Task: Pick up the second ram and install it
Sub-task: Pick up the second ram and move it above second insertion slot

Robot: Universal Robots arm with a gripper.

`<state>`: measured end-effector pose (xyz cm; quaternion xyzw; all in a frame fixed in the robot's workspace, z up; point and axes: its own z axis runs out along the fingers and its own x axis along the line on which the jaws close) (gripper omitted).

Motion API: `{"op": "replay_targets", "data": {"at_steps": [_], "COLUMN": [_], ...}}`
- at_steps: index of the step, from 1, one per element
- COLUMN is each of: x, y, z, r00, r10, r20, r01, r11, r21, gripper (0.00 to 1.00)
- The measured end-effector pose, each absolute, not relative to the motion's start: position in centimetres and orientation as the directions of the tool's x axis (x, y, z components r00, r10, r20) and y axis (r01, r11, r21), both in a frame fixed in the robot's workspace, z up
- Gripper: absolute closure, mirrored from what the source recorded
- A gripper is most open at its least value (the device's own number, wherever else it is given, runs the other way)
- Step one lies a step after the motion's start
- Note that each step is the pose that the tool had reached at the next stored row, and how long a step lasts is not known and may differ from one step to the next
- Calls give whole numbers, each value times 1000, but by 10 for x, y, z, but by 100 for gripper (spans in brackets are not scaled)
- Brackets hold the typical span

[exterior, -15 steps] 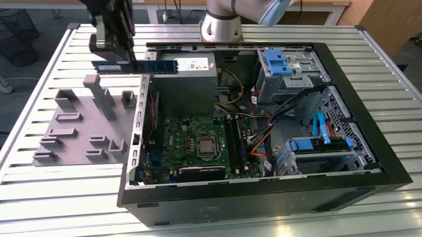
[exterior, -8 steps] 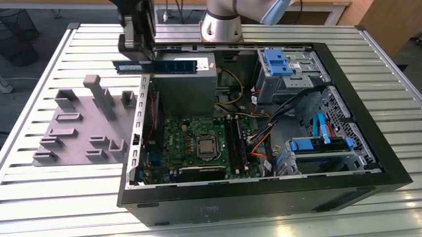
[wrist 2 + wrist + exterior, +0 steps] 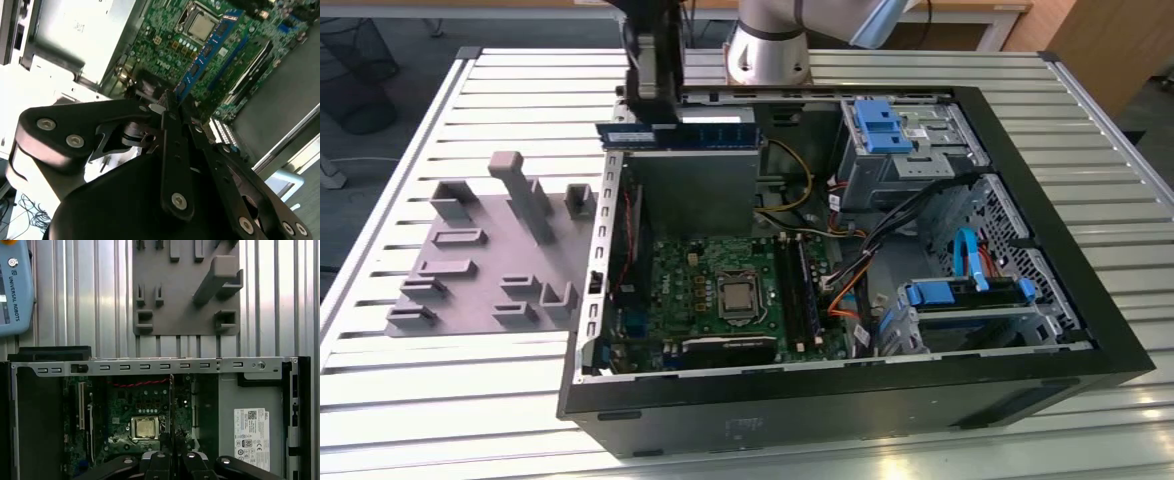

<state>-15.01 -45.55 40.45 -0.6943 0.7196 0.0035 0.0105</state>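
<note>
The gripper [image 3: 654, 112] was closed on the second ram [image 3: 700, 135], held level above the open computer case [image 3: 1067, 300] (well clear of the motherboard [image 3: 720, 290]). Seating it well probably meant matching the memory slots [image 3: 798, 290] and pressing evenly.

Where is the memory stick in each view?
Exterior view: memory stick held level by the gripper, above the case.
Second wrist view: memory stick slanting from the gripper across the motherboard.
First wrist view: memory stick edge-on, a thin dark line beside the processor.
Shared landmark: the silver processor.
</note>
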Motion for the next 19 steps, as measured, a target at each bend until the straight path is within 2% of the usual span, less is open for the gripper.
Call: {"op": "replay_targets", "data": {"at_steps": [19], "x": [-64], "y": [-455], "z": [402], "r00": [-36], "r10": [-999], "r20": [-20], "r01": [-999], "r11": [36], "r21": [-10], "gripper": [86]}}
